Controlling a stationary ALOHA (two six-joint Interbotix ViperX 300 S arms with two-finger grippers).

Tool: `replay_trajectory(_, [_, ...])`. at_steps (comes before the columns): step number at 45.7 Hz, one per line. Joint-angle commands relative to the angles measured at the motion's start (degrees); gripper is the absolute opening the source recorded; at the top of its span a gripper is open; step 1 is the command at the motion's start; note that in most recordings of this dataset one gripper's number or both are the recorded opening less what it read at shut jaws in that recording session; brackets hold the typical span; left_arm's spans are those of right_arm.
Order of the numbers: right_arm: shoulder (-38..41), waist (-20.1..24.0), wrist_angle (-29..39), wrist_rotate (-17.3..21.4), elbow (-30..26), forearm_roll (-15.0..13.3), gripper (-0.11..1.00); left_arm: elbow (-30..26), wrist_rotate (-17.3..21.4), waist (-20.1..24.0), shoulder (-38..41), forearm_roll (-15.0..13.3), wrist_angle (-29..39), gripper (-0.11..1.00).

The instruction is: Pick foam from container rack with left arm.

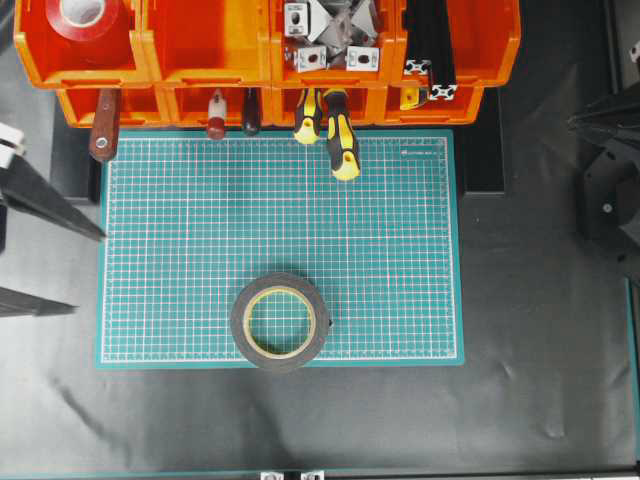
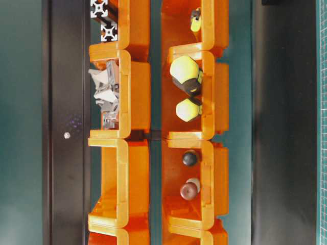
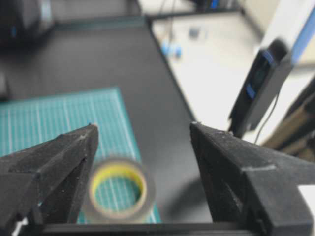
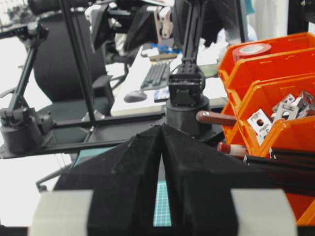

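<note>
Dark grey foam [image 1: 280,321] lies flat on the cutting mat [image 1: 200,250] near its front edge — open centre facing up, well apart from the container rack [image 1: 200,60]. Left wrist view: left gripper [image 3: 142,132] open, empty. Right wrist view: right gripper [image 4: 162,130] closed, empty.

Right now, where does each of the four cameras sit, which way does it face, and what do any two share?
Overhead: above the table, looking down at the cutting mat, foam roll and orange bins; left fingers at the edge.
Table-level: low, facing the bin fronts, picture turned sideways; no robot part visible.
Left wrist: looks out between the open left gripper at the foam roll.
Right wrist: behind the shut right gripper, facing the bins and the other arm's base.
Shared: overhead and left wrist both show the foam on the mat.
</note>
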Motion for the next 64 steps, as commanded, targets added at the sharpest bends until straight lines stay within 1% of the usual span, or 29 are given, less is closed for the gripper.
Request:
replay_trajectory(1, [0.35, 0.09, -0.09, 0.0, -1.76, 0.09, -0.01, 0.88, 0.62, -0.09, -0.88, 0.18, -4.75, 0.72])
replay_trajectory(8, [0.44, 0.09, 0.0, 0.0, -1.58, 0.09, -0.01, 1.41, 1.76, -0.09, -0.18, 0.09, -8.0, 0.71])
replay_trajectory(19, [0.44, 0.09, 0.09, 0.0, -1.23, 0.0, -0.01, 1.76, 1.93, 0.0, 2.02, 0.09, -13.36, 0.71])
replay_trajectory(28, [0.44, 0.09, 0.09, -0.44, -1.14, -0.62, -0.01, 2.11, 1.67, 0.09, 2.2, 0.09, -14.68, 0.71])
replay_trajectory(44, [0.35, 0.09, -0.26, -0.62, -1.14, -0.62, -0.01, 3.6, 1.49, 0.09, 2.02, 0.18, -22.68, 0.71])
replay_trajectory(53, [0.35, 0.09, -0.35, -0.62, -0.7, -0.7, -0.01, 5.54, 0.79, 0.0, 1.85, 0.09, -25.4, 0.71])
replay_trajectory(64, [0.35, 0.18, -0.35, -0.7, -0.35, -0.7, -0.01, 5.54, 0.26, 0.18, 2.64, 0.09, -27.07, 0.71])
